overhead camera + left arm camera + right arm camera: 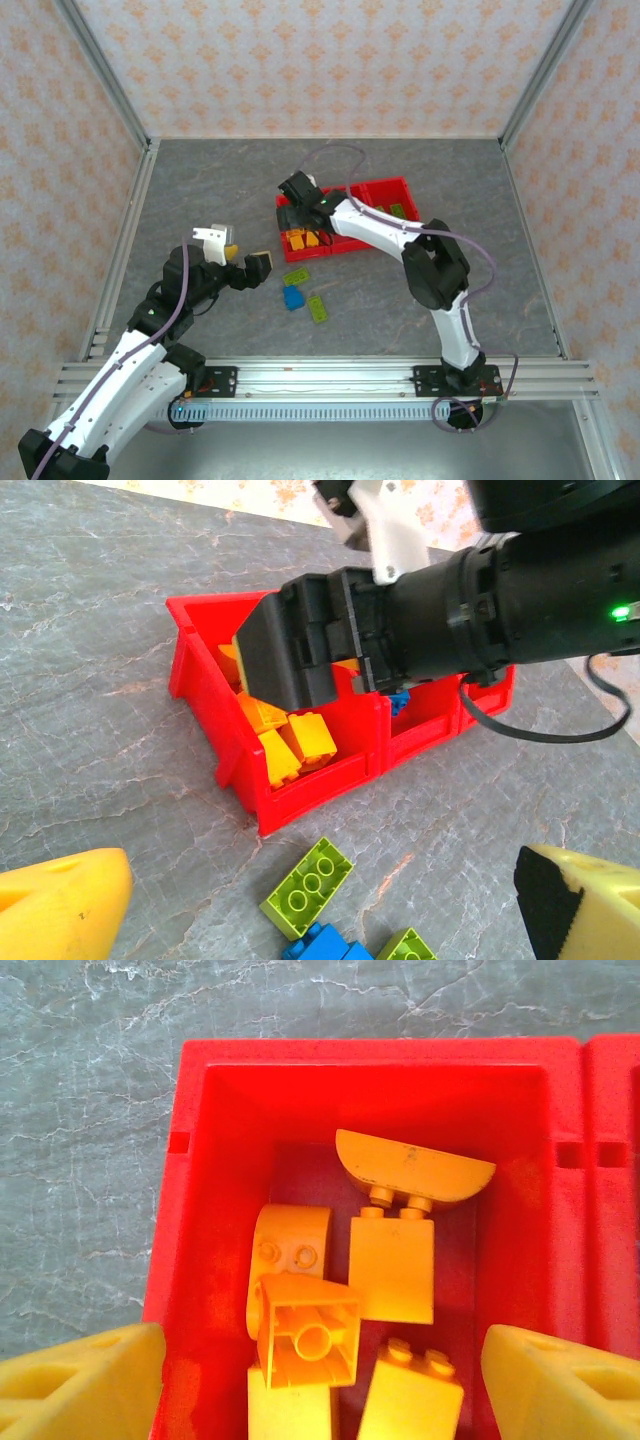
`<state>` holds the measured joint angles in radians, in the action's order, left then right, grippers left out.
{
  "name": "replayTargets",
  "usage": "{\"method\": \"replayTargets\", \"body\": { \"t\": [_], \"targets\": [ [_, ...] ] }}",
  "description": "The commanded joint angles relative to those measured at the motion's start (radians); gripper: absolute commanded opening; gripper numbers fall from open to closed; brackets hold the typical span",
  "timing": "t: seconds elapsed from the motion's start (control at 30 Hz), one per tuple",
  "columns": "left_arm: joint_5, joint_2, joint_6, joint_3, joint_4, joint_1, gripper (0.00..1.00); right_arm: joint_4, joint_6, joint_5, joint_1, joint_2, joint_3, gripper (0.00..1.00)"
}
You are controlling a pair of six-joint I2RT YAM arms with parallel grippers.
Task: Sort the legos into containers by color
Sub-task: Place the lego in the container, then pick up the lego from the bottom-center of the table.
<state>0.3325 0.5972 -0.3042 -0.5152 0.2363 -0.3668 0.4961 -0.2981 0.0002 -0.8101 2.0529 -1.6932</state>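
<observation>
Grey tabletop (pixel 200 190): my right gripper (pixel 320 1385) hangs jaws apart, empty, over the left container (pixel 370 1070), orange legos (pixel 392 1265) inside. Left gripper (pixel 238 258) gapes idle. Two green legos (pixel 296 277) and a blue lego (pixel 293 297) lie unsorted nearer me.

— What's in the red bin (pixel 370 1052)?
— Orange-yellow legos (pixel 392 1265), one hollow side up at six o'clock.
— And the pincer (pixel 320 1395)?
— Fingers (pixel 85 1385) spread, at seven and five, holding nothing. Grey surface (pixel 90 1110) toward ten.

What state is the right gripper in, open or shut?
Open: the right gripper shows yellow fingertips wide apart, holding nothing; orange bricks lie loose in the bin below.
</observation>
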Motion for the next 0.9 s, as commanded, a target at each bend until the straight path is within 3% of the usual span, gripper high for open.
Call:
{"method": "replayTargets", "body": {
  "t": [0.0,0.27,0.5,0.87],
  "targets": [
    [0.010,-0.010,0.018,0.001,-0.006,-0.010,0.99,0.001,-0.033,0.024,-0.016,-0.127,0.052,0.82],
    [0.009,-0.010,0.016,0.000,-0.004,-0.012,0.99,0.011,-0.124,0.043,-0.089,-0.334,0.256,0.83],
    [0.009,-0.013,0.016,0.000,-0.004,-0.012,0.99,0.054,-0.242,0.081,-0.228,-0.478,0.461,0.83],
    [0.008,-0.011,0.016,0.000,-0.003,-0.013,0.99,0.125,-0.392,0.090,-0.421,-0.470,0.576,0.83]
  ]
}}
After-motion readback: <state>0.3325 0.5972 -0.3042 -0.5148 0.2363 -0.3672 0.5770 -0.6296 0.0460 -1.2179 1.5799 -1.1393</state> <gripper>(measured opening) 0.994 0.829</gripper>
